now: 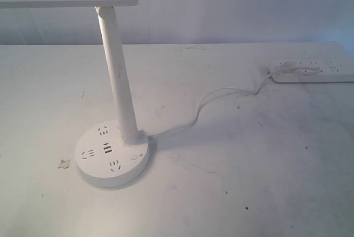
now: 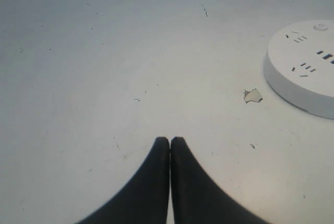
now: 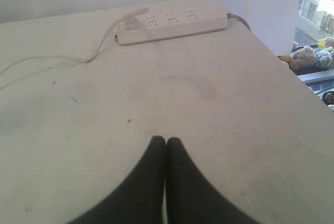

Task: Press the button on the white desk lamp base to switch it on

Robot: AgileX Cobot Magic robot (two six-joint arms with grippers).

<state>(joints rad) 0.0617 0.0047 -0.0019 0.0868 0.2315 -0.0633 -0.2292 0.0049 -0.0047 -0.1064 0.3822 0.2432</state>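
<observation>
You are looking at a broad white table point(image 1: 265, 182), scuffed and speckled with small dark marks, and neither arm shows in the exterior view. On its left half stands the white desk lamp point(image 1: 117, 77): its tapered pole leans slightly and carries a long flat head that runs out of frame at the upper left. The pole rises from the rear edge of the white desk lamp base point(image 1: 113, 153), a thick round disc with dark socket slots and twin USB ports in the middle. Far to the right, near the back edge, lies a long white power strip point(image 1: 315, 72), and a thin white cord point(image 1: 213, 101) curves from the base to a plug in it. Your left gripper point(image 2: 170, 140) hovers over bare table with its dark fingers pressed together on nothing, the base off to one side; your right gripper point(image 3: 165, 140) is likewise clenched empty, facing the power strip. A small paper-like scrap point(image 1: 64, 164) lies just beside the base. The button point(image 1: 135, 157) sits on the disc's top near the foot of the pole, untouched.
</observation>
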